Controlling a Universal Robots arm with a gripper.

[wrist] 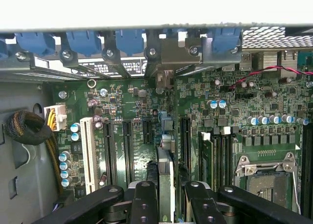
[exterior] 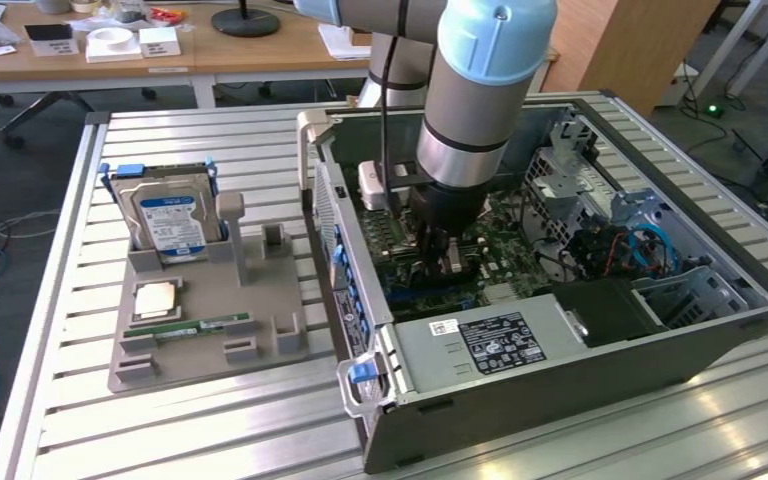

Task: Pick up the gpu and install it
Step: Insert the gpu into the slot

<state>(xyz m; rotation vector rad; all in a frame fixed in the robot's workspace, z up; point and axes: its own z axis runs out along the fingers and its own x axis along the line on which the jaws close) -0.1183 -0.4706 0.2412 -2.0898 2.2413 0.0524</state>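
The gripper (wrist: 168, 197) is clenched on the gpu (wrist: 165, 172), which stands on edge between its fingers (wrist: 144, 199), reaching from them down to the motherboard (wrist: 127, 111) inside the computer case (exterior: 558, 350).

No text I can actually read. Blue label on the hard drive (exterior: 171, 222) has print, illegible. White sticker on the power supply (exterior: 488, 340) inside the computer case (exterior: 704, 330) carries small print and symbols, can't make out any. Below my end effector, motherboard (wrist: 132, 101) shows tiny white silkscreen marks; the white power connector (wrist: 55, 117) has a small word above it, unreadable.
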